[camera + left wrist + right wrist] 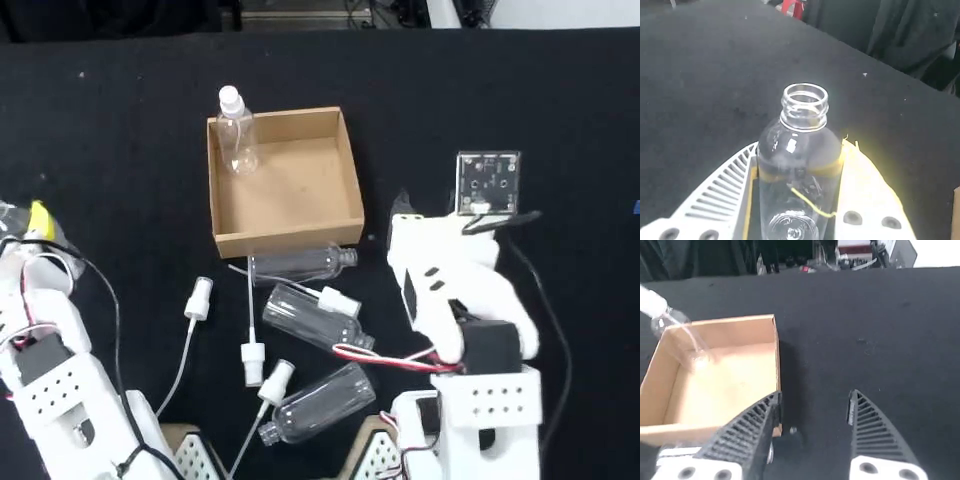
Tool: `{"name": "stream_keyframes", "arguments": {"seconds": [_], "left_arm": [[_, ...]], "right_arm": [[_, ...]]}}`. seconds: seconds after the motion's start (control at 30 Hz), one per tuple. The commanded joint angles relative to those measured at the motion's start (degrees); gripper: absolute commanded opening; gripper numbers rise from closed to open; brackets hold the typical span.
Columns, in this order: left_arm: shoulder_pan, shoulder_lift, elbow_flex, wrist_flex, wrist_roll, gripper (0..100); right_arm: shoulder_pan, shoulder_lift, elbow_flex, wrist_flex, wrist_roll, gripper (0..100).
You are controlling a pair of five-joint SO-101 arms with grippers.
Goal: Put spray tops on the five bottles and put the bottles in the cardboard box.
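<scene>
A capless clear bottle [799, 165] sits between the yellow-taped fingers [865, 190] of my left gripper [800, 200], which is shut on it; in the high view that gripper [28, 225] is at the table's left edge. The cardboard box [345, 170] stands mid-table, with one capped bottle [237, 132] upright in its far left corner. Three capless bottles [300, 265], [315, 320], [322, 402] lie in front of the box among several loose spray tops [198, 298]. My right gripper [812, 407] hovers open just right of the box [715, 385], with nothing between its fingers.
A small grey square device [488, 182] sits right of the box, on the right arm [450, 290]. Red and black cables trail over the arms' bases at the front edge. Bare black cloth [500, 90] stretches behind and to both sides of the box.
</scene>
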Motion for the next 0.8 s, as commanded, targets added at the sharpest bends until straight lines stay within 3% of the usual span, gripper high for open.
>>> {"name": "stream_keyframes", "arguments": {"seconds": [0.0,0.23,0.33,0.63,0.77], "left_arm": [[-2.5,-1.8,-0.2,-1.6,2.7,8],[-10.0,-1.8,1.0,-1.8,12.1,8],[-14.3,-1.8,1.5,-1.8,15.3,8],[-20.5,-1.8,1.6,-1.6,23.6,8],[-20.8,-1.8,1.6,-1.5,23.6,8]], "right_arm": [[-9.0,-1.5,-6.5,5.7,-0.1,19.8],[-37.2,2.2,-3.0,-0.3,-0.4,19.8],[-45.0,6.5,1.0,-7.5,-5.6,20.1],[-50.2,19.9,6.6,-34.0,-18.2,20.1],[-50.5,27.4,4.6,-37.8,-23.2,20.2]]}}
